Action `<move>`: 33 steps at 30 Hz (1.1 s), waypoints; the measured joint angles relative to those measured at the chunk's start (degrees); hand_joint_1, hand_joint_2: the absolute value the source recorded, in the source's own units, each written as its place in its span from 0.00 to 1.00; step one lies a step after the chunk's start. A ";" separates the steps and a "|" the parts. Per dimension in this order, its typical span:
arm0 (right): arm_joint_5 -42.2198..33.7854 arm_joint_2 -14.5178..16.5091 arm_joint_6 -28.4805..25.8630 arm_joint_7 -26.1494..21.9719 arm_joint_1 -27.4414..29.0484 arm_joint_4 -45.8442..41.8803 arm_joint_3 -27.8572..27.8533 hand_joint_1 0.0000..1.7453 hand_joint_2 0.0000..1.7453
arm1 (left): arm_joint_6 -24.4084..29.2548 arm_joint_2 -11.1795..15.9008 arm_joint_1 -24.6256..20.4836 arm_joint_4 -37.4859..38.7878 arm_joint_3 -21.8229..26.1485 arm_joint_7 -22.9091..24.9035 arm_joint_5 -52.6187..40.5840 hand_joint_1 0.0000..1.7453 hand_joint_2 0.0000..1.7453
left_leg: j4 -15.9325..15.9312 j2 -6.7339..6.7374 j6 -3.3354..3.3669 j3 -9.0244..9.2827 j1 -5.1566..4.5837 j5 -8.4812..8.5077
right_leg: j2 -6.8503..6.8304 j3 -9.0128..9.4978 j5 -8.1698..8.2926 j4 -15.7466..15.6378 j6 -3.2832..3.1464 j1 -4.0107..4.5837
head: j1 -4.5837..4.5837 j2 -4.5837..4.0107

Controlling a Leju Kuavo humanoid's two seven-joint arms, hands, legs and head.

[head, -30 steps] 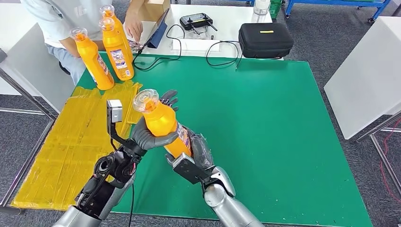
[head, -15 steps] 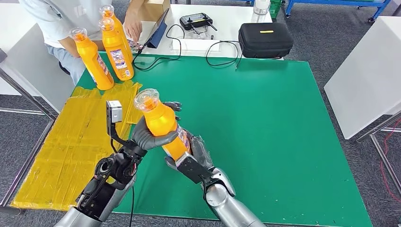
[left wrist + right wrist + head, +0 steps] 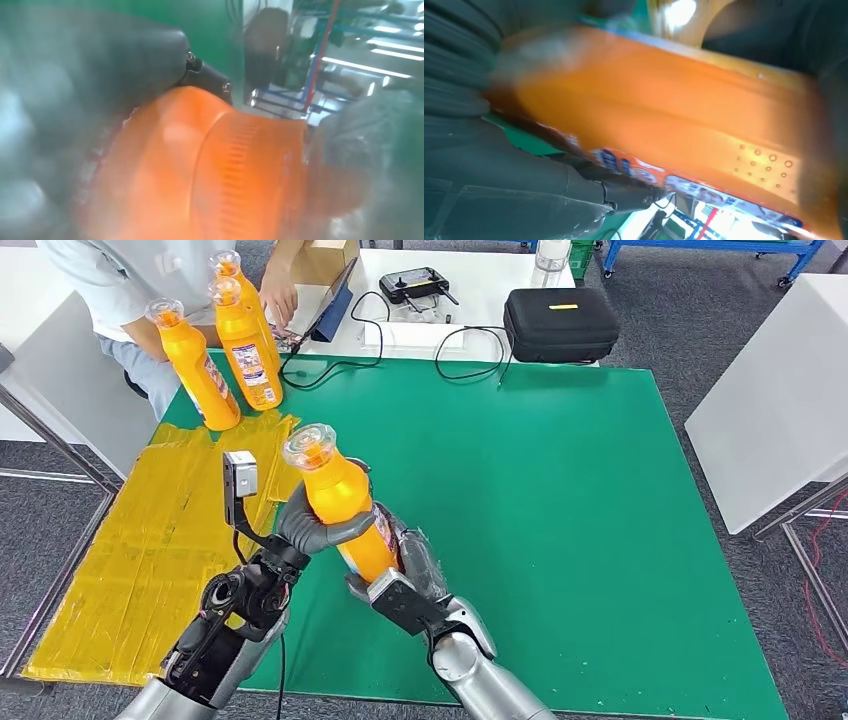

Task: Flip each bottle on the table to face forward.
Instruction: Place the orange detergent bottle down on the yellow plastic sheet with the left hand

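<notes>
Both hands grip one orange plastic bottle (image 3: 343,508) above the green tabletop (image 3: 560,490): left robot hand (image 3: 312,525) high, right robot hand (image 3: 405,575) low. Three orange bottles (image 3: 225,340) stand far left, apparently finished.

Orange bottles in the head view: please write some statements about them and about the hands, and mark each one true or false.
1. Both hands grip one orange bottle above the green mat: the left hand near its upper body, the right hand near its base. True.
2. The held bottle has no cap. False: a clear cap sits on its top.
3. Three more orange bottles stand upright at the mat's far left corner. True.
4. The black case lies on the yellow sheet. False: it lies on the white table beyond the mat.
</notes>
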 joint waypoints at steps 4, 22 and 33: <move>0.27 -0.29 -1.22 -0.18 1.29 -2.64 -0.03 0.00 1.00 | 5.41 0.22 0.02 0.03 1.21 -2.91 -6.04 1.00 1.00 | 0.00 0.00 0.00 -0.02 0.00 0.00 | 0.00 -0.02 0.00 0.00 0.00 0.00 | 0.00 0.00; 3.61 -5.21 -1.99 2.20 9.86 -26.26 -6.32 0.00 1.00 | 34.60 5.45 2.12 0.15 5.15 9.01 -94.21 1.00 1.00 | -0.01 -0.04 0.00 -0.09 0.00 0.00 | -0.11 -0.08 0.00 0.00 0.00 0.00 | 0.00 0.00; 3.34 -5.55 -0.01 2.25 13.68 -37.66 -10.22 0.00 1.00 | 23.89 10.09 0.29 9.09 4.63 11.66 -111.93 1.00 1.00 | -0.01 0.00 -0.03 -0.09 0.01 0.02 | -0.09 -0.11 -0.01 0.00 0.00 0.00 | 0.01 0.00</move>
